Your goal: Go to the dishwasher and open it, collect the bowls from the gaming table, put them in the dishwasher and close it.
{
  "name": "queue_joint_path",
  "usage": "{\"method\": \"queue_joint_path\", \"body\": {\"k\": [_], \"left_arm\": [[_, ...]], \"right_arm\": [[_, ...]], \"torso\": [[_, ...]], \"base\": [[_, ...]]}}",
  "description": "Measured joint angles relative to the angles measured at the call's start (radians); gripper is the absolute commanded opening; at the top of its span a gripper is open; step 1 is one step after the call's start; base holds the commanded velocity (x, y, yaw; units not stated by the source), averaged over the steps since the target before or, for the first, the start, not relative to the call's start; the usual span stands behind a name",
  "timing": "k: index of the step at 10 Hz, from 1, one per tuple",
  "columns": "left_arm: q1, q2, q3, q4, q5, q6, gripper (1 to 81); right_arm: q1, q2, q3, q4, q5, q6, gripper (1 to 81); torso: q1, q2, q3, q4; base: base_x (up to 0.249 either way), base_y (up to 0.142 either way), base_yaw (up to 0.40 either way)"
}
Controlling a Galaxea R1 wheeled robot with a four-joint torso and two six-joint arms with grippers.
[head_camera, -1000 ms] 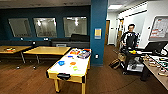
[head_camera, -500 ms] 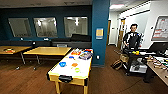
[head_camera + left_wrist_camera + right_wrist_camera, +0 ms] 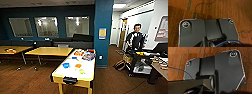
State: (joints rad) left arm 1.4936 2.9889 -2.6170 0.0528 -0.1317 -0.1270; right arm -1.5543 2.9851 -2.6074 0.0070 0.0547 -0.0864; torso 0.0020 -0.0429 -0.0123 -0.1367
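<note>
Glossy white tabletop [image 3: 86, 65] with yellow sides, smooth bright plastic bowls [image 3: 65, 65], matt yellow wood tables [image 3: 50, 51], brown wood-plank floor [image 3: 30, 81] with a low sheen, matt blue painted pillar [image 3: 103, 20]

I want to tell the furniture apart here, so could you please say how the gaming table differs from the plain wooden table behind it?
The gaming table has a glossy white top and a black slot at its near end; the wooden table has a yellow-brown top. The gaming table carries the blue bowl, orange bowl and green bowl. Both are rectangular.

Open wood floor [image 3: 30, 80] flanks the gaming table [image 3: 75, 71]; pillar [image 3: 102, 32] stands behind it.
</note>
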Motion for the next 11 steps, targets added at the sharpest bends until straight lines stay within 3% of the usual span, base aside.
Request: {"method": "queue_joint_path", "body": {"k": [5, 11], "left_arm": [[0.004, 0.002, 0.000, 0.000, 0.001, 0.000, 81.1], [0.008, 0.006, 0.001, 0.000, 0.001, 0.000, 81.1]], "right_arm": [[-0.006, 0.004, -0.004, 0.000, -0.002, 0.000, 81.1], [-0.003, 0.003, -0.004, 0.000, -0.001, 0.000, 81.1]], "torso": [[0.000, 0.000, 0.000, 0.000], [-0.002, 0.000, 0.000, 0.000]], "base": [[0.000, 0.181, 0.000], [0.098, 0.138, 0.000]]}}
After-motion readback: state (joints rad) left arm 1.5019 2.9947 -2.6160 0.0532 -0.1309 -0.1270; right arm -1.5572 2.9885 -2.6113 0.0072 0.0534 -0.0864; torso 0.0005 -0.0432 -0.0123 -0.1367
